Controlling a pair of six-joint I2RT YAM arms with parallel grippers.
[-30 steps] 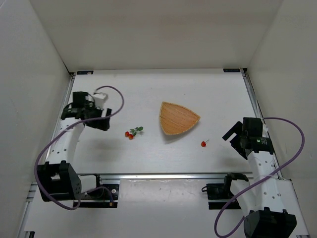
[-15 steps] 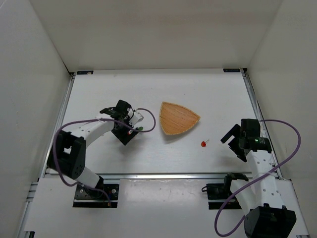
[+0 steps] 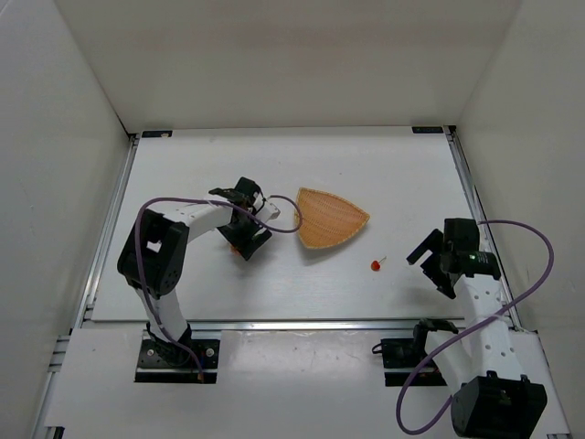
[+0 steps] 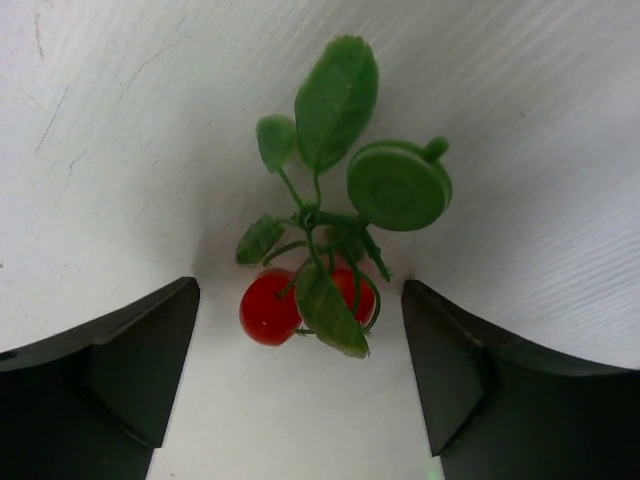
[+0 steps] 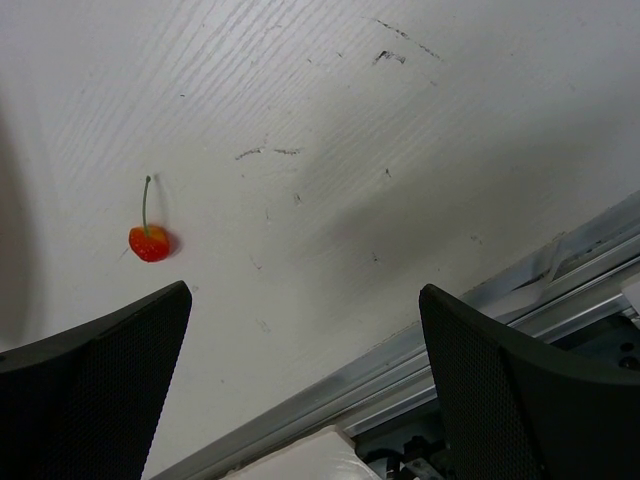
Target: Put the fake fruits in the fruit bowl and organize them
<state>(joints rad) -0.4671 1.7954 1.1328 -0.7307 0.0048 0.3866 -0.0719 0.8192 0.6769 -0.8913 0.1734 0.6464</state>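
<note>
Nothing is in the fruit bowl (image 3: 329, 218) yet; its woven floor is seen bare.

- Leafy berry cluster (image 4: 268, 310): lying on the table (image 3: 393, 174), just left of the bowl. It is bracketed by the left gripper (image 4: 298, 330), whose fingers stand apart on either side and do not touch it.
- Single berry (image 5: 149, 243): lying on the table to the right of the bowl, near its lower corner, stem up-frame. The right gripper (image 5: 305, 340) is held off to one side with its fingers wide apart and nothing between them.

Judged: both fruits are left to be picked and placed. A grasp on the cluster looks about to be made.

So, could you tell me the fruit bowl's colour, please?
The fruit bowl is tan-orange woven wicker; top external view.
</note>
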